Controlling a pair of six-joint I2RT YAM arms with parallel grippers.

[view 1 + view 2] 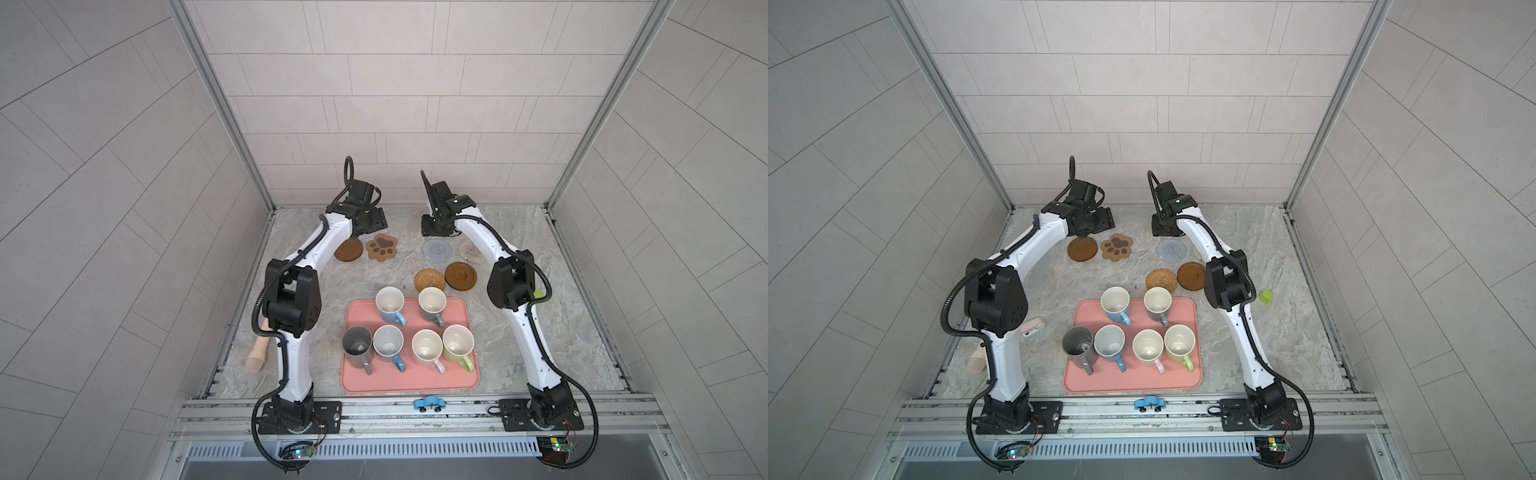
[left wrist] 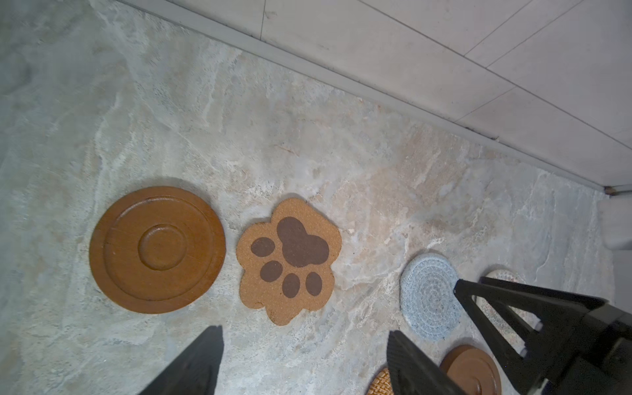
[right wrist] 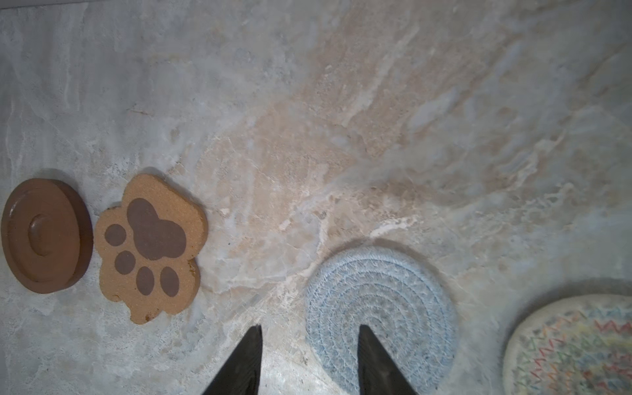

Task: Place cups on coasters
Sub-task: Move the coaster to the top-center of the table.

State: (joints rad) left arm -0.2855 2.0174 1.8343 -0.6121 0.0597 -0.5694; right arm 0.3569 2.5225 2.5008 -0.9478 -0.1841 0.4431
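Note:
Six cups stand on the pink tray [image 1: 457, 380]: blue [image 1: 390, 305], grey-brown [image 1: 432, 305], dark grey [image 1: 357, 347], blue [image 1: 388, 345], pale pink [image 1: 427, 348] and light green [image 1: 458, 343]. The coasters lie bare at the back: brown disc [image 1: 349, 250], paw-print [image 1: 381, 247], blue-grey knit [image 1: 437, 250], patterned round [image 1: 471, 250], rattan [image 1: 429, 280] and a second brown disc [image 1: 460, 275]. My left gripper [image 2: 304, 331] hovers open just behind the paw-print coaster [image 2: 289, 261], holding nothing. My right gripper [image 3: 310, 328] is open and empty over the edge of the knit coaster [image 3: 379, 307].
A blue toy car [image 1: 429, 403] sits on the front rail. A green block [image 1: 1266, 296] lies right of the right arm. A beige wooden piece [image 1: 256, 353] and a small pink-white item [image 1: 1034, 326] lie by the left arm. Tiled walls close in the back and sides.

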